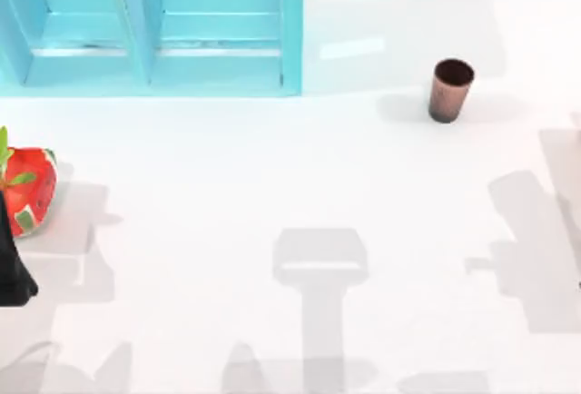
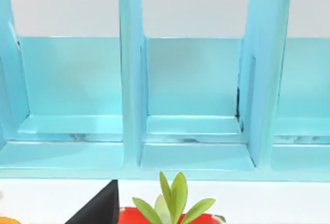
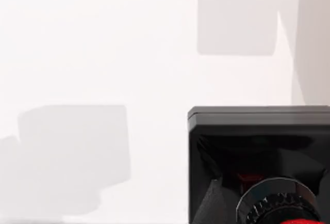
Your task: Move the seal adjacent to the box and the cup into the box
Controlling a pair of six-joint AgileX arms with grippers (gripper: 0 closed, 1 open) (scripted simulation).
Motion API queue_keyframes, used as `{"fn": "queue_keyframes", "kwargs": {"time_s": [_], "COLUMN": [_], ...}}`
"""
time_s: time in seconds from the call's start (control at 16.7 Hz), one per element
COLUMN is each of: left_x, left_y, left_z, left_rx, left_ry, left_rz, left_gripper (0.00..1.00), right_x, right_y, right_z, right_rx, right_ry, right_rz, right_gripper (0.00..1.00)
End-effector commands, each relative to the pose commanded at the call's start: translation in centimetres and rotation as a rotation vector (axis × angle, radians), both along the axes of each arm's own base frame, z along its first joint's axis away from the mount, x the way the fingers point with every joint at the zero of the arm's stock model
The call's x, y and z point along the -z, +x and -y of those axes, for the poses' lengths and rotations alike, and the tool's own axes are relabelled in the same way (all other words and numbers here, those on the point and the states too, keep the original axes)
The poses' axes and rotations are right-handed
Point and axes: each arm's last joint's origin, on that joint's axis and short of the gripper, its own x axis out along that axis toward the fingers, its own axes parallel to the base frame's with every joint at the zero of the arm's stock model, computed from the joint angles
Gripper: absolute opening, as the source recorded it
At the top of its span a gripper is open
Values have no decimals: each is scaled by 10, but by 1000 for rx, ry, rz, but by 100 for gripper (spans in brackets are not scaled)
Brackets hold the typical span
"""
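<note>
Surface: plain white matte table [image 1: 272,167], crossed by soft grey shadows of the arms.

Landmark: glossy turquoise box [image 1: 154,26], an open rack split by upright dividers into compartments, standing at the far edge of the table. All compartments hold nothing.

Item 1: small coppery-brown tapered cup [image 1: 449,90], handleless, dark inside, upright, well to the right of the box. Not yet moved.

Item 2: seal [image 3: 268,172], glossy black square block with a ribbed collar and red knob, seen close under the right wrist camera. By my judgement the right arm is working on it; whether its claw grips it I cannot tell.

Item 3: red strawberry-like object with green leaves [image 1: 27,190], in front of a middle compartment of the box.

Left gripper [image 1: 14,267]: dark, just beside the strawberry; finger state cannot be told.
</note>
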Motion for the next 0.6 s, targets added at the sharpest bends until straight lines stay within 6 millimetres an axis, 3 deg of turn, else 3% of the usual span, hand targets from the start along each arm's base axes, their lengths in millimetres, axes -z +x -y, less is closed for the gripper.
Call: {"fn": "queue_keyframes", "kwargs": {"time_s": [0.42, 0.6], "left_x": [0, 0], "left_y": [0, 0], "left_z": [0, 0], "left_rx": [0, 0], "left_ry": [0, 0], "left_rz": [0, 0], "left_gripper": [100, 100], "right_x": [4, 22], "right_y": [-5, -1], "right_z": [5, 4], "right_rx": [-2, 2], "right_ry": [-2, 0], "right_rz": [-3, -5], "right_gripper": [0, 0]}}
